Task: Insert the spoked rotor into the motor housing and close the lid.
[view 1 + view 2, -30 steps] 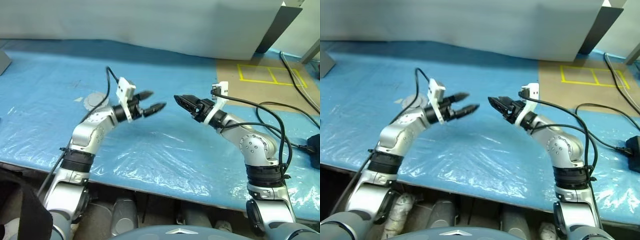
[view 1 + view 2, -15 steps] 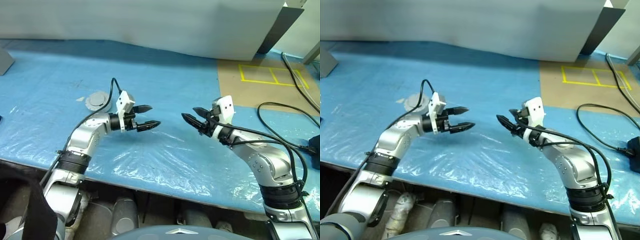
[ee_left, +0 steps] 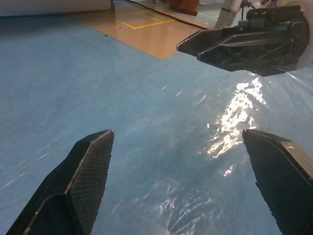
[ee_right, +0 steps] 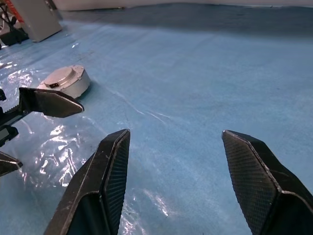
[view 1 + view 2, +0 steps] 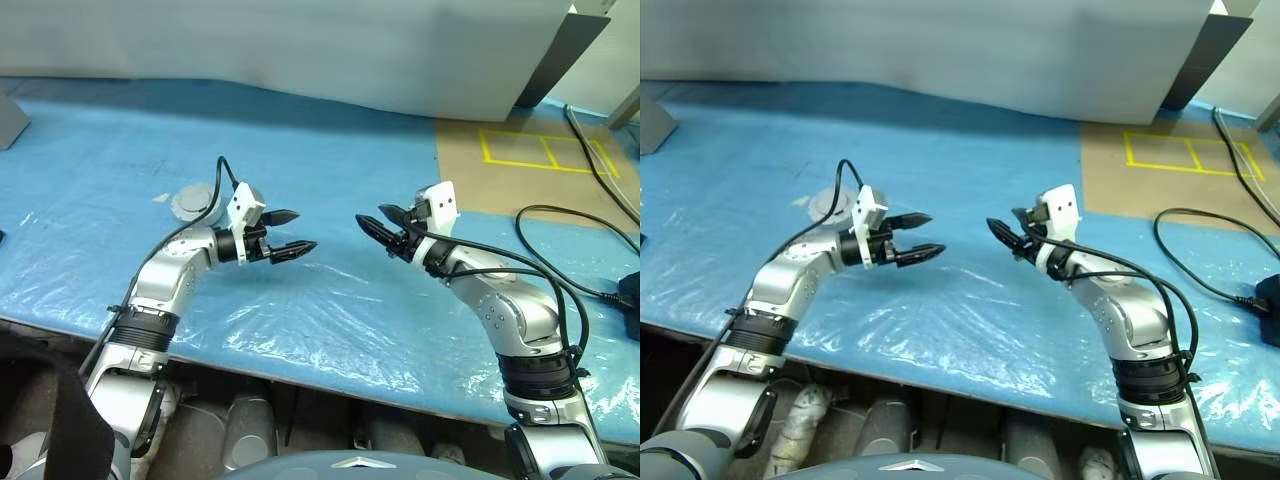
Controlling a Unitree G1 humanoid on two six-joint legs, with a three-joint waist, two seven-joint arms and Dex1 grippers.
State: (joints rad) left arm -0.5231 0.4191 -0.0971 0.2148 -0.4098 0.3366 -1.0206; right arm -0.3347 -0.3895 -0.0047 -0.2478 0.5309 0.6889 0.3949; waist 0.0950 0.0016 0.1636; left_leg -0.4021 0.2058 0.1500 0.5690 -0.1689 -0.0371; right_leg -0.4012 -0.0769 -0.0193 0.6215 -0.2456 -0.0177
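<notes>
I have both arms hovering over the blue sheet (image 5: 330, 320), tips facing each other with a gap between. The left gripper (image 5: 290, 232) has its fingers spread wide with nothing between them; the right gripper (image 5: 383, 229) is also parted and empty. The one task part I can find is the housing (image 4: 65, 82), a closed-looking grey puck with its lid seated on top, sitting on the sheet beyond my left forearm, well apart from both claws. I can't spot a loose rotor anywhere, so I judge it is either already inside or out of sight. If closing is done, my best move is to keep both claws clear of the puck. If I must check the lid's seat, I'd approach with the left arm, coming from above and pressing evenly
</notes>
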